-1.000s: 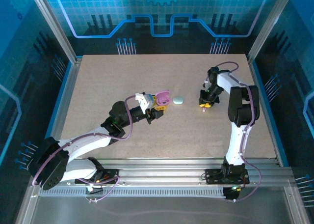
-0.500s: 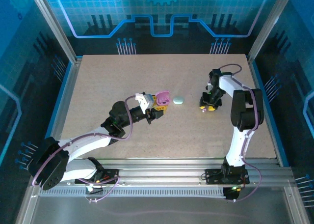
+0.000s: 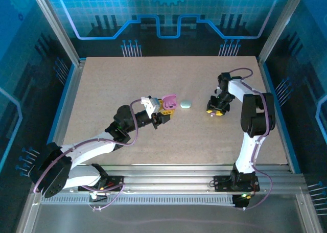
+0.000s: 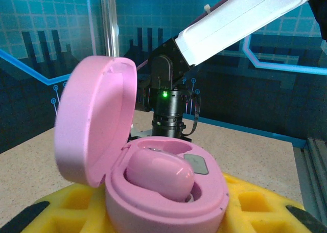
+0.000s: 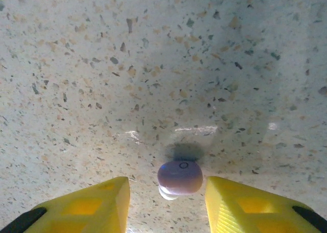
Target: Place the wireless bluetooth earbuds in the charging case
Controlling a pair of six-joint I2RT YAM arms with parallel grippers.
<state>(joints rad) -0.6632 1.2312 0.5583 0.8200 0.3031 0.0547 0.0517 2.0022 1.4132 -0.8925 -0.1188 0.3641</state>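
Note:
My left gripper (image 3: 162,112) is shut on the pink charging case (image 4: 153,212) and holds it above the table. The case's lid (image 4: 94,125) stands open, and one pink earbud (image 4: 159,177) sits in a well, with an empty well behind it. In the top view the case (image 3: 169,101) is near the table's middle. My right gripper (image 3: 215,109) is low over the table to the right. Its yellow fingers (image 5: 97,205) stand open on either side of a small purplish earbud (image 5: 180,178), which lies on the table with a gap on each side.
A pale green rounded case (image 3: 186,105) lies on the table between the two grippers. The right arm (image 4: 230,23) crosses the upper part of the left wrist view. The speckled tabletop (image 5: 153,64) spreads beyond the earbud.
The right gripper's jaws have opened wider around the earbud and the right arm has shifted slightly. The left arm and the pink case have not moved.

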